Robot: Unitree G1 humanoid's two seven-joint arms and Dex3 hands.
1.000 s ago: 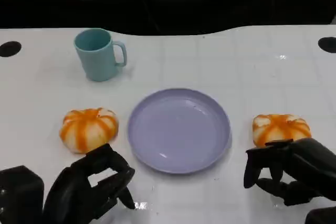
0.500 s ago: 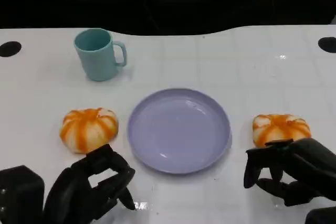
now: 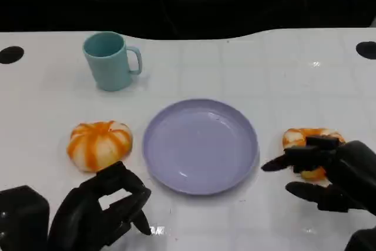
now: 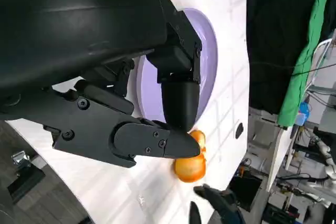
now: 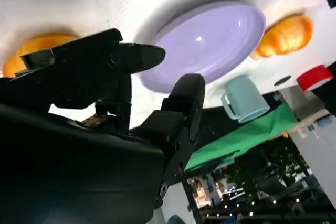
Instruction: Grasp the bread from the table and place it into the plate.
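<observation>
Bread [image 3: 301, 136] long axis left-right

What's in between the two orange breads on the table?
The purple plate sits between the left bread and the right bread, seen in the head view.

white table [image 3: 282, 69], teal mug [image 3: 110, 60], lavender plate [image 3: 200, 145], two orange-striped breads [image 3: 98, 144] [image 3: 301, 137]

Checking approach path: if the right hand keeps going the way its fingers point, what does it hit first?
Likely the bread right under the right hand; its fingers already overlap it. Beyond lies the plate. Height above the bread is unclear.
</observation>
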